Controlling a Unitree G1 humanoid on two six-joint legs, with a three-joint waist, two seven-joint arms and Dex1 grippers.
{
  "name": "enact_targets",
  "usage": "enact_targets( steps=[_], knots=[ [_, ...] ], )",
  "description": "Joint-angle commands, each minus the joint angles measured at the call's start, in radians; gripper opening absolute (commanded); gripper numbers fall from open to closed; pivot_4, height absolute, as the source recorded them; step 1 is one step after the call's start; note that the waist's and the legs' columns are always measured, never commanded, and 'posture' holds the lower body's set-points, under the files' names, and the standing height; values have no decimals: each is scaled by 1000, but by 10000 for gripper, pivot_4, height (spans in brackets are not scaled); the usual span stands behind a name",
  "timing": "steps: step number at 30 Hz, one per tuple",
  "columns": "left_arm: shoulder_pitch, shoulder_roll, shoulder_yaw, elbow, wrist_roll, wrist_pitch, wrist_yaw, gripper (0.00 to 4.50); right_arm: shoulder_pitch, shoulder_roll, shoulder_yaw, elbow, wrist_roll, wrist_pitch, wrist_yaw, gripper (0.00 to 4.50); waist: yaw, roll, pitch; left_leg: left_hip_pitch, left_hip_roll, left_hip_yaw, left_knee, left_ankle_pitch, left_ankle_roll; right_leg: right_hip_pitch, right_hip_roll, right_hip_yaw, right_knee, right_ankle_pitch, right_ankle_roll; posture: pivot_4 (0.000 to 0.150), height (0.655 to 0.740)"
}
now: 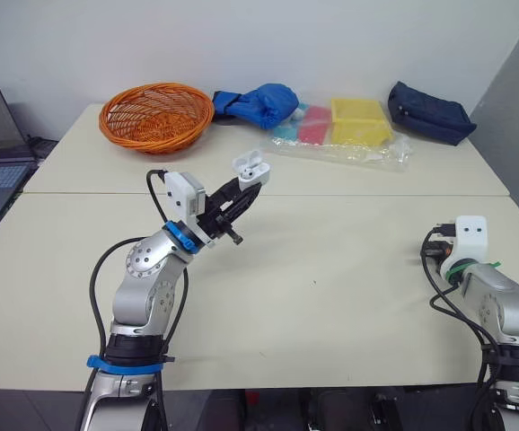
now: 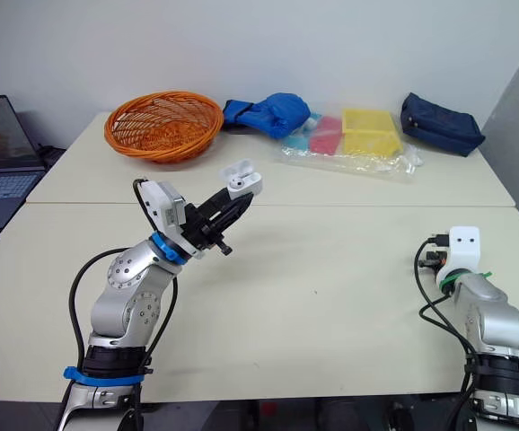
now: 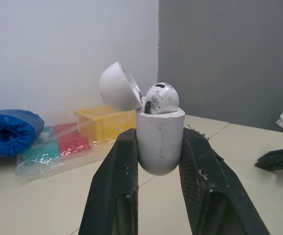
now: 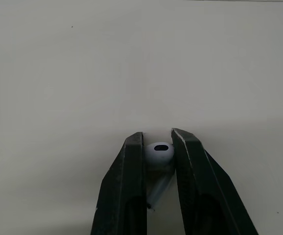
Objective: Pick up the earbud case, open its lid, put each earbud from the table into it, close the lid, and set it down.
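LEFT: left gripper (image 3: 158,136) clamps earbud case (image 3: 159,147) upright between its fingers, lid (image 3: 118,85) hinged open, 1 earbud (image 3: 161,98) seated, opening up for loading | RIGHT: right gripper (image 4: 157,139) pinches earbud 2 (image 4: 159,152) at its fingertips over table (image 4: 58,73), ready for insertion

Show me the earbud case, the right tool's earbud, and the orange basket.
earbud case (image 3: 160,142), left wrist view, its white body.
earbud (image 4: 159,151), right wrist view, its rounded head.
orange basket (image 1: 156,140), left eye view, its front wall.
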Motion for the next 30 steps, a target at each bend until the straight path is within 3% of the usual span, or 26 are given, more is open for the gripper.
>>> enact_targets(
  steps=[1, 4, 6, 8, 10, 14, 19, 23, 30],
  knots=[
    [-24, 8, 13, -13, -4, -26, -6, 7719, 11, -2, -11, -51, 22, 57, 11, 4189, 0, 0, 0, 0, 0, 0, 0, 0, 0, 0, 0, 0, 0, 0, 0, 1500, 7400],
    [-27, 7, 14, -9, -4, -27, -6, 7719, 3, -14, -10, -64, 31, 84, 33, 4189, 0, 0, 0, 0, 0, 0, 0, 0, 0, 0, 0, 0, 0, 0, 0, 1500, 7400],
    [-5, -2, 7, -25, -9, -25, -4, 7719, 4, -226, 108, -142, 94, 38, 404, 4189, -1, 4, 2, 0, 0, 0, 0, 0, 0, 0, 0, 0, 0, 0, 0, 1500, 7400],
    [12, -11, -1, -36, -10, -27, -3, 7719, 48, -455, 212, -169, 78, -127, 750, 4189, -1, 9, 3, 0, -1, 1, 0, 0, 0, -1, -1, 1, -1, 1, 1, 1500, 7400],
    [16, -16, -2, -35, -9, -31, -3, 7719, 75, -586, 260, -134, 45, -272, 923, 4189, -1, 6, 3, 1, -2, 0, -1, 0, 1, 0, -1, 0, -3, 0, 2, 1500, 7400],
    [9, -25, -2, -28, -4, -36, 5, 7719, 48, -715, 341, 66, -82, -552, 1094, 4189, 0, 4, 3, 1, 0, -1, 0, 0, 1, 4, 0, -2, -5, 0, 2, 1500, 7400],
    [12, -23, 2, -29, -7, -40, 7, 7719, -37, -799, 451, 304, -255, -818, 1207, 4189, -2, 4, 3, 3, -1, 3, 0, 0, 1, 3, -2, -1, -4, 0, 2, 1500, 7400],
    [30, -24, 5, -45, -7, -37, 19, 7719, -119, -745, 480, 364, -331, -814, 1160, 4189, -8, 4, 3, 8, -1, 3, -1, 0, 0, 5, -1, 2, -3, 0, 2, 1500, 7400],
    [42, -15, 4, -74, -9, -20, 36, 7719, -95, -727, 494, 382, -406, -792, 1132, 4189, -1, 4, 3, 13, -1, 2, -1, 0, 0, 10, -1, 1, -1, 0, 1, 1500, 7400]
  ],
)
